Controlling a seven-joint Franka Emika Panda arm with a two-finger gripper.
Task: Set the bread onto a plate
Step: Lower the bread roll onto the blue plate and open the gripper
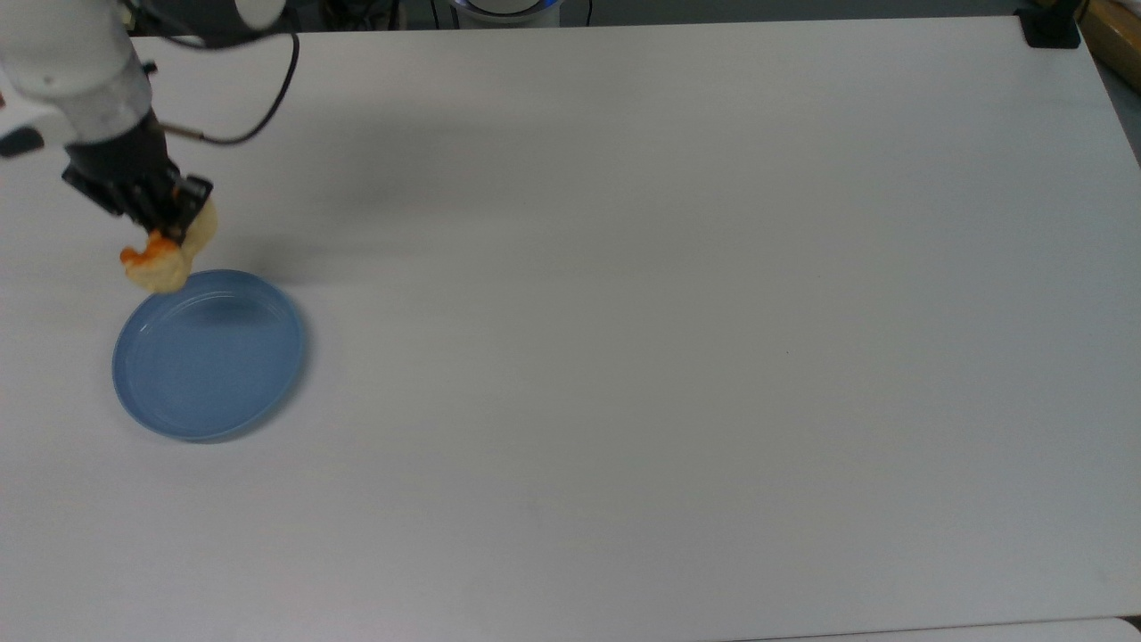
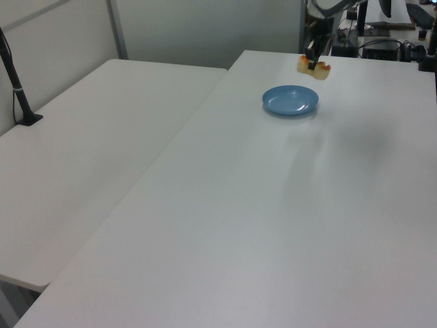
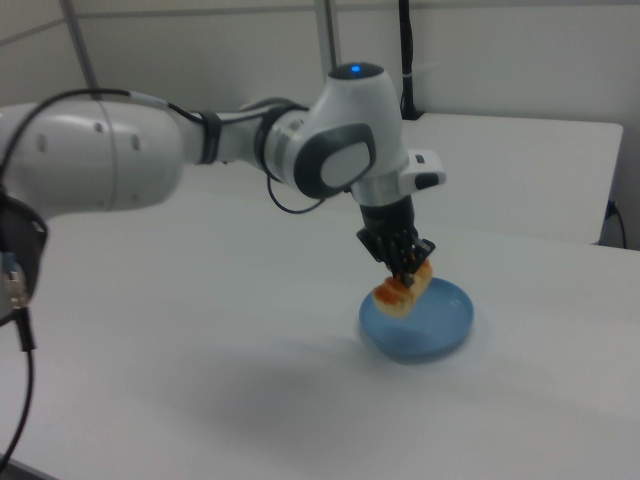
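Gripper point(image 3: 407, 274) pinches bread point(image 1: 166, 256), hiding its middle, in the air over plate point(image 1: 209, 355) rim.

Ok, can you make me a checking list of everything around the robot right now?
Surface: white table, bare apart from the plate; a second white table beside it.
Job's things: bread held up in the air by the plate's edge; blue plate holds nothing yet.
Clutter: nothing seen.
Grippers: gripper shut on the bread.
Cables: black cable looping off the arm.
Surroundings: black clamp on the table corner; grey wall panels.
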